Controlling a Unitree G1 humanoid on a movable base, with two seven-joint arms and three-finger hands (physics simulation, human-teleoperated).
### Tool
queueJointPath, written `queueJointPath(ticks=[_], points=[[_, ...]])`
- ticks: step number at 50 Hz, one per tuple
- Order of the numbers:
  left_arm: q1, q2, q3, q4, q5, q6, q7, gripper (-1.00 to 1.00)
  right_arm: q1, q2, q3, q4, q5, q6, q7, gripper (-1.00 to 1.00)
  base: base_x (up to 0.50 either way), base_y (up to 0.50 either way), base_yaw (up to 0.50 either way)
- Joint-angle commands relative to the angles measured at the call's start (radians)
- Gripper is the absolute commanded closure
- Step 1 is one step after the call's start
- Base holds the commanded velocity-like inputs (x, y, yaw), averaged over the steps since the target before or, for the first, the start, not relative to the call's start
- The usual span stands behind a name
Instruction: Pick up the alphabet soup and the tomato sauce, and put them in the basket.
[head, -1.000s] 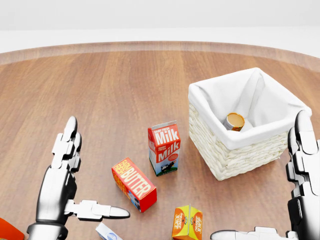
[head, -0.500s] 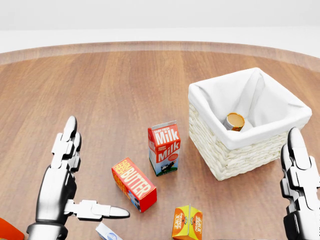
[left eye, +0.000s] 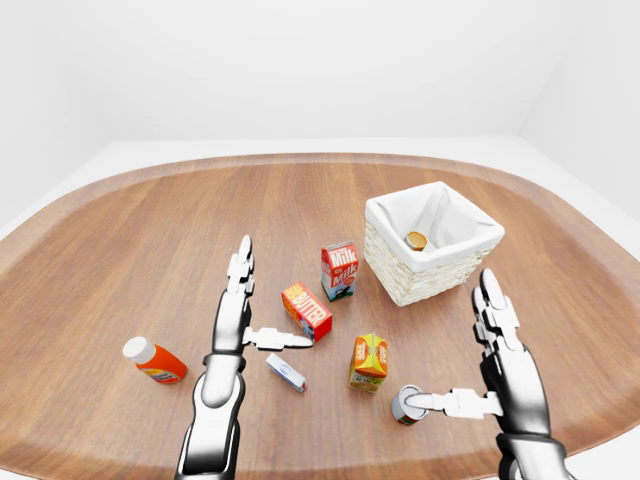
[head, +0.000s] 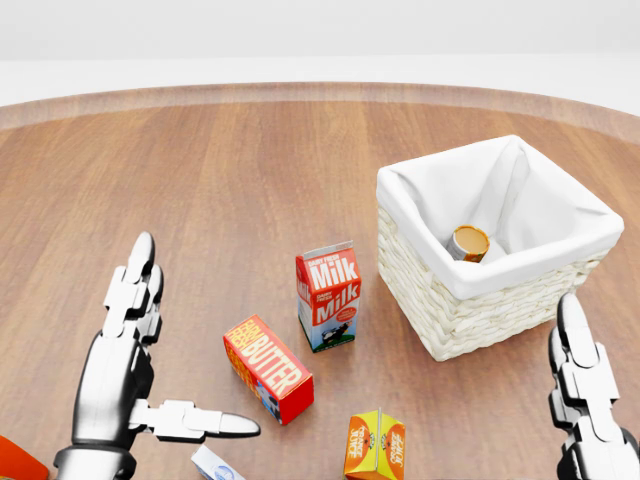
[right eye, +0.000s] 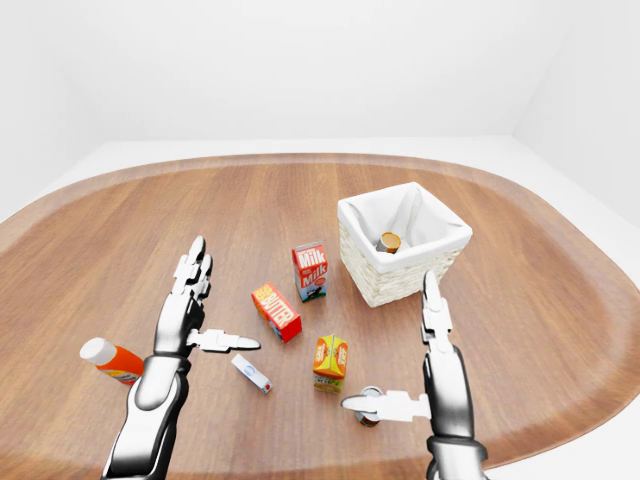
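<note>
One can (head: 468, 243) with a tan lid lies inside the white-lined wicker basket (left eye: 440, 283). A second can (left eye: 406, 404) with a red label stands on the table at the bottom right of the left-eye view. Neither label is readable. My right hand (left eye: 465, 365) is open beside that second can, fingers pointing up and thumb tip reaching to the can's top. My left hand (left eye: 262, 305) is open above the table, its thumb pointing at the butter box (left eye: 307, 311). Neither hand holds anything.
A milk carton (left eye: 339, 270) stands left of the basket. An orange juice carton (left eye: 369, 361) is left of the second can. A small white and blue box (left eye: 285, 371) and an orange bottle (left eye: 155, 361) lie near my left arm. The wooden table's rim (left eye: 300, 160) curves round.
In the head view my right hand has dropped towards the bottom edge, away from the basket's side. The left hand and the objects have not moved.
</note>
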Motion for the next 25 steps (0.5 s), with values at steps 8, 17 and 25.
queueJointPath(ticks=[8, 17, 25], points=[[0.007, -0.001, 0.004, -0.010, -0.008, 0.000, 0.002, -1.00, 0.017, -0.001, -0.002, 0.005, 0.001, 0.000, 0.004, -1.00, 0.00, 0.00, 0.00], [-0.001, -0.001, 0.005, -0.008, -0.007, 0.000, 0.005, -1.00, 0.015, 0.007, -0.013, 0.047, -0.005, 0.000, 0.012, -1.00, 0.00, 0.00, 0.00], [0.002, -0.001, 0.005, -0.016, -0.008, 0.000, 0.003, -1.00, 0.029, 0.009, -0.003, 0.064, -0.019, 0.000, 0.005, -1.00, 0.00, 0.00, 0.00]])
